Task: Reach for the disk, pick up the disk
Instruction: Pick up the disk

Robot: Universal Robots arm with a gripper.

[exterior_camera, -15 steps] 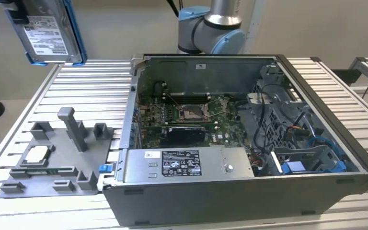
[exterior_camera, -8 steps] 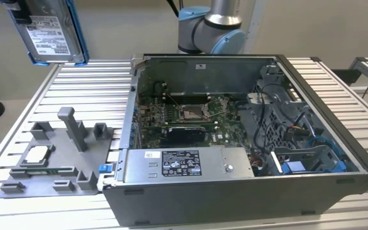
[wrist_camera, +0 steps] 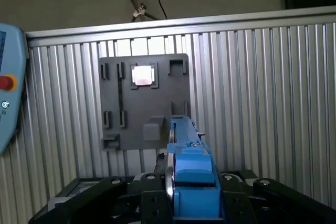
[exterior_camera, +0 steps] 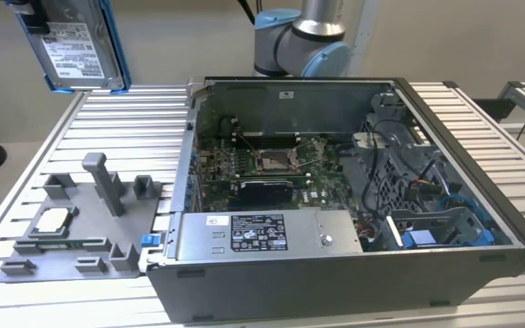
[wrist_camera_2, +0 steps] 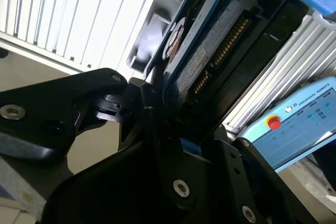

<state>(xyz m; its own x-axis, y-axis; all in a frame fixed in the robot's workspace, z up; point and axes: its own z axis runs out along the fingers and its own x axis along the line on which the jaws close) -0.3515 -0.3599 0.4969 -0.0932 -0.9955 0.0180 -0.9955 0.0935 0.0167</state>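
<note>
The disk (exterior_camera: 80,44), a silver drive with a white label in a blue bracket, hangs high above the table at the exterior view's far left. It stands on edge. My gripper (exterior_camera: 28,17) is shut on its upper end. In the first wrist view the disk (wrist_camera: 190,166) shows edge-on between the black fingers (wrist_camera: 152,203), directly over the grey fixture plate (wrist_camera: 157,108). The second wrist view shows the disk's underside (wrist_camera_2: 210,51) with its circuit board and connector, clamped by my gripper (wrist_camera_2: 157,108).
The grey fixture plate (exterior_camera: 89,225) lies on the slatted table and holds a small square silver chip (exterior_camera: 52,220). An open computer case (exterior_camera: 335,205) fills the exterior view's right. The arm's base (exterior_camera: 303,41) stands behind it. A pendant with a red button (wrist_camera_2: 294,124) lies beside the table.
</note>
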